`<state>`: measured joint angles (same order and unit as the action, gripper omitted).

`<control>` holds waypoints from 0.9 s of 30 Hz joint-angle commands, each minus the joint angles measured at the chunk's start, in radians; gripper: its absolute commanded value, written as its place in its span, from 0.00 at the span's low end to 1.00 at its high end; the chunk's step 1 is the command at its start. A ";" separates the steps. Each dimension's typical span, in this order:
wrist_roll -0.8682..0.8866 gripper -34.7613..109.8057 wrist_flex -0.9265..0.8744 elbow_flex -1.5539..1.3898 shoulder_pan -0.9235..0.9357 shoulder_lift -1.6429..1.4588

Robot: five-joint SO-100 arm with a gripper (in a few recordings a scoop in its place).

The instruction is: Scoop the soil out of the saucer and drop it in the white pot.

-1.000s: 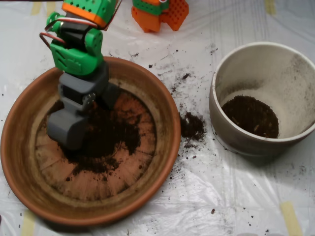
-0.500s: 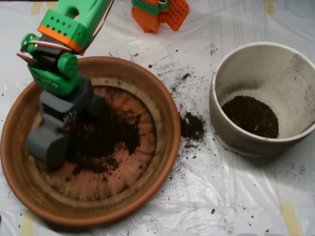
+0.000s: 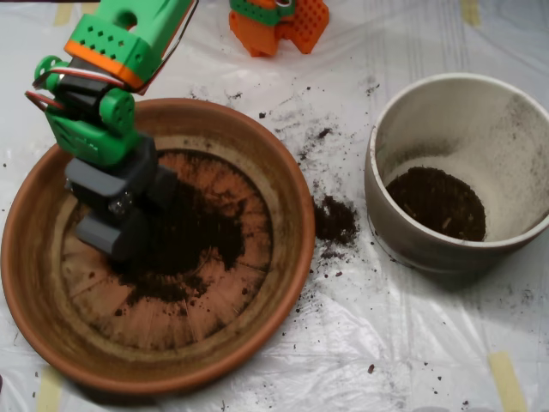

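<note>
Soil [image 3: 184,245] lies as a dark thin patch on the ridged floor of the saucer [image 3: 257,335], the wide terracotta dish at the left. From where I stand, the grey end effector [image 3: 116,232] sits low at the patch's left edge, under the green and orange arm [image 3: 103,86]; whether its shells are parted or closed I cannot tell from above. To do this scoop well, I would sweep it rightward along the floor, through the thickest part, and close fully before lifting. Right of the saucer, a small spilled clump [image 3: 334,219] lies on the table [image 3: 429,343]. Farther right stands the white pot [image 3: 386,206], some soil already inside.
</note>
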<state>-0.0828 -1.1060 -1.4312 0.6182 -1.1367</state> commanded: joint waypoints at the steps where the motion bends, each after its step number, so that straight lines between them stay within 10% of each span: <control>1: -0.014 0.29 0.038 -0.089 -0.011 -0.101; 27: -0.176 0.24 0.663 -0.512 -0.114 -0.479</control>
<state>-0.2684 -0.5077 -1.9113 0.5154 -1.4251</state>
